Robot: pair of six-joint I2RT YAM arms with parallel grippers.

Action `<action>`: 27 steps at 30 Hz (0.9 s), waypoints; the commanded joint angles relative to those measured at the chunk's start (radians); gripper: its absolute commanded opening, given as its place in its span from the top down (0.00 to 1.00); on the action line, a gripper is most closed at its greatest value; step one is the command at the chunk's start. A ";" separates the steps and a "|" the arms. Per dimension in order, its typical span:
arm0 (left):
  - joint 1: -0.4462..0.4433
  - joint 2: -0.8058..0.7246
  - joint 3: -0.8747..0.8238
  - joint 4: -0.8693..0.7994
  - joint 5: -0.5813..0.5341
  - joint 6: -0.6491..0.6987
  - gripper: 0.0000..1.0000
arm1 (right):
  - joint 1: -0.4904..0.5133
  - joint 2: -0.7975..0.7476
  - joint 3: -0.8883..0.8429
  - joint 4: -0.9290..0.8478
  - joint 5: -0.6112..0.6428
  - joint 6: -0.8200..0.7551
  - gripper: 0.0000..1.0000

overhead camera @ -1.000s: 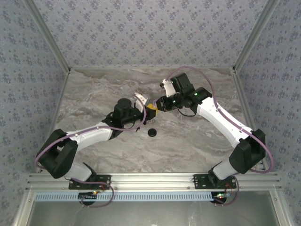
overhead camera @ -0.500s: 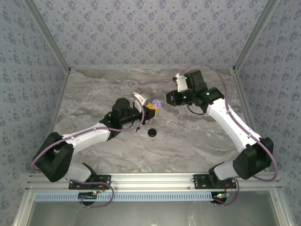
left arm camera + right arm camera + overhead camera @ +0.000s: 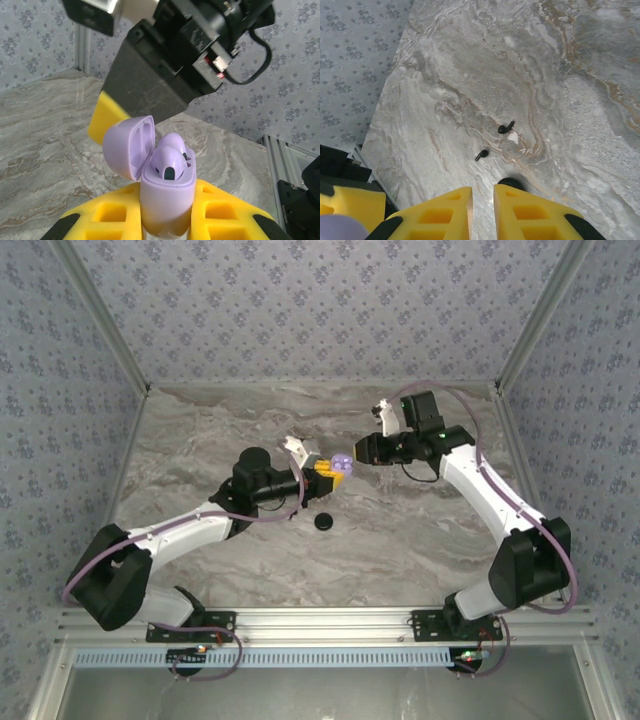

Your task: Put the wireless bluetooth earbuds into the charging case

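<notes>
Black against the grey marbled table (image 3: 560, 75), the 2 earbuds (image 3: 506, 128) lie flat and loose, near each other but not touching. In the right wrist view each one's long axis slants from lower left to upper right, so the 2 lie roughly parallel; the lower earbud (image 3: 481, 155) sits down-left of the other. Which end is bud and which is stem is too small to tell for sure.

The black round charging case (image 3: 323, 522) rests flat on the table, near the earbuds and apart from them, on the near side of both grippers. In the right wrist view it is partly hidden behind a yellow fingertip.

The right gripper (image 3: 483, 200) hovers above the table with its yellow fingers drawn to a narrow slit and nothing between them. The left gripper (image 3: 167, 220) is clamped on a lilac case (image 3: 167, 200) held upright off the table, its long axis vertical. Its lid (image 3: 129, 145) is hinged open and leans left, and 2 lilac buds (image 3: 167, 162) sit in its wells. The 2 grippers face each other closely, with the lilac case between them
</notes>
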 commanded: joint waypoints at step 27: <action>0.003 0.066 0.034 0.032 -0.065 -0.064 0.81 | 0.013 -0.039 -0.015 0.012 -0.146 -0.057 0.80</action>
